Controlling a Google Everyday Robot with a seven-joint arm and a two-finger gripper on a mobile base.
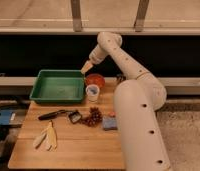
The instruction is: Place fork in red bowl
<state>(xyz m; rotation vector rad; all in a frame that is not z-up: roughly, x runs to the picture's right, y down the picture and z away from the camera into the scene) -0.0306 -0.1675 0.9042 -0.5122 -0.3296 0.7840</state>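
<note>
Jaws spread or pressed together, cannot tell: seen only as one tan wedge, and cannot tell either if something is pinched there. Red bowl point(95, 80) upright at the far edge of the wooden table point(68, 155), just beside the right wall of the green tray point(59, 73). Gripper point(86, 67) up and a little to the left of the red bowl, over the far right corner of the green tray, pointing down and leftward, higher than both rims. White cup point(93, 92) upright, directly in front of the red bowl, touching it or nearly so. Green tray flat on the far left part of the table. Nearer to the camera, a black-handled tool point(52, 115) lying flat, with a small dark object point(74, 117) at its right end. Just right of that a reddish-brown cluster point(94, 118), then a blue block point(109, 123) close to the robot body point(138, 125). Two pale flat pieces point(47, 137) close together on the front left part of the table. White arm point(128, 65) rising from the robot body at the right, bending over and down to the gripper.
</note>
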